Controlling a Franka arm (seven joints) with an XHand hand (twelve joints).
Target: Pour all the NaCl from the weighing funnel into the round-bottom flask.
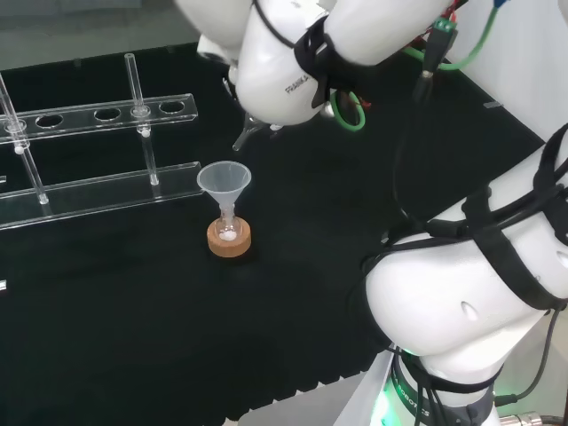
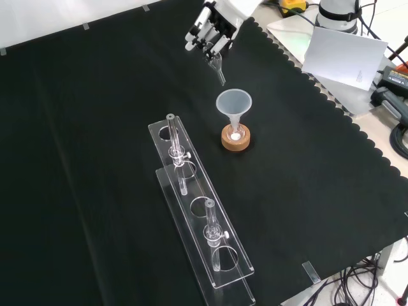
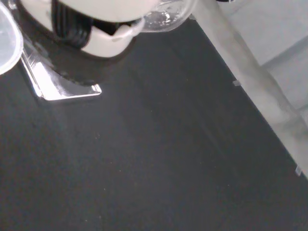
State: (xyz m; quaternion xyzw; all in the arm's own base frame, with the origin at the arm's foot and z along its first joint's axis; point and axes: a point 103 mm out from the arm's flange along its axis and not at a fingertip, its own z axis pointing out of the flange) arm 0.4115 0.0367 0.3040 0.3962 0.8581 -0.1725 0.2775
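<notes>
**Weighing funnel held above the flask**

A black-clothed desk (image 2: 95, 127) carries a clear acrylic tube rack (image 2: 201, 220). The black and white hand (image 2: 210, 29) is seen with fingers (image 2: 199, 33) curled round a clear glass weighing funnel (image 2: 218, 69), spout tilted downward. Just beside it, a small round-bottom flask (image 2: 235, 135) with a clear plastic funnel (image 2: 233, 102) is seated in a cork ring (image 2: 235, 141).
</notes>
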